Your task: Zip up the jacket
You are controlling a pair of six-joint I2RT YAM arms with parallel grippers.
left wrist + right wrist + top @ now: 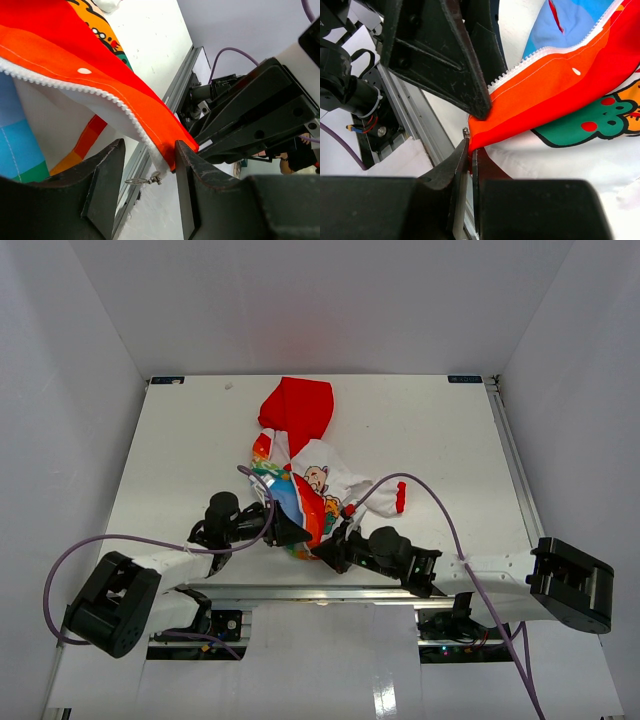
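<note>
Top external view: the jacket (pixel 300 480) lies on the bench (pixel 420 430), zipper teeth (pixel 75 87) unjoined. My right gripper (pixel 469 148) pinches the orange hem corner; my left gripper (pixel 149 160) holds its jaws spread around it. Zipping seems not yet begun.

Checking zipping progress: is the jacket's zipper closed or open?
Open. The left wrist view shows one bare row of zipper teeth along the orange edge of the jacket, with no mating row meshed in.
</note>
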